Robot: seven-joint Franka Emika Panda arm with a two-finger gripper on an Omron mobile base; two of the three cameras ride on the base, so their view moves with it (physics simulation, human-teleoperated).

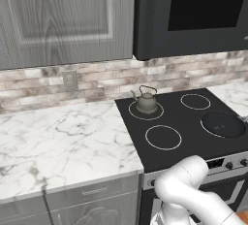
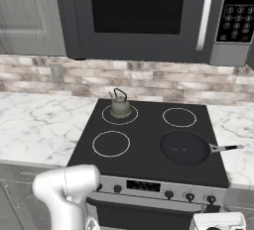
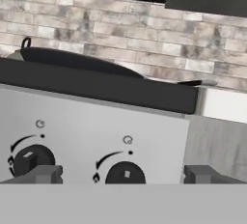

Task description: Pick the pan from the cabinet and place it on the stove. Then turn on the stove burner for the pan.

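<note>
The pan (image 2: 184, 147) is being carried by the stove (image 2: 149, 140), seated on the near right burner (image 2: 163, 155), its thin handle (image 2: 225, 148) being directed right toward the marble counter (image 2: 238, 125). The kettle (image 2: 119, 103) is being borne on the far left ring. In the hand view, the gripper (image 3: 123, 174) is being held low before the silver front strip (image 3: 91, 131), fingers (image 3: 44, 174) spread fully apart and grasping nothing, with a black knob (image 3: 125, 175) being framed between them. A second knob (image 3: 30, 159) is being shown just to its left.
</note>
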